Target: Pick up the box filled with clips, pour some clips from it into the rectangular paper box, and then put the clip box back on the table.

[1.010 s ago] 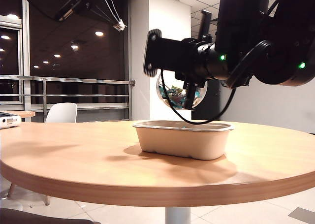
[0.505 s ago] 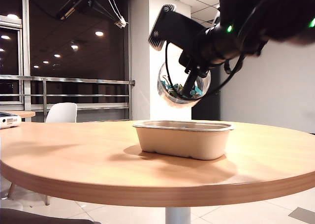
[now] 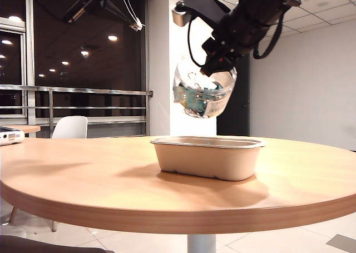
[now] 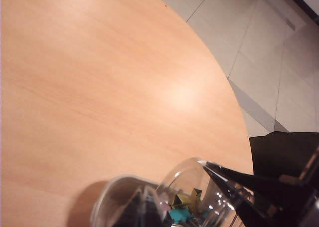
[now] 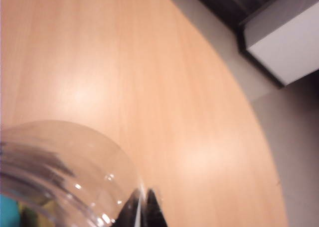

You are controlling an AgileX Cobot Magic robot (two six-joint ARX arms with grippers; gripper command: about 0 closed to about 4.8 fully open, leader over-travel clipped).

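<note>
My right gripper is shut on the rim of the box filled with clips, a clear round jar. It hangs slightly tilted above the rectangular paper box, a beige tray on the table. Teal and yellow clips lie in the jar's bottom. The tray's inside is hidden. In the right wrist view the right gripper pinches the jar wall. The left wrist view has my left gripper nearly shut, high beside the jar and over a tray corner.
A white chair and a small far table stand behind at the left, by a railing and dark windows. Parts of the left arm hang at the top left. The round table's edge drops to tiled floor.
The right arm has rolled the jar from lying tipped over the tray to nearly upright. The left arm has stayed where it was.
</note>
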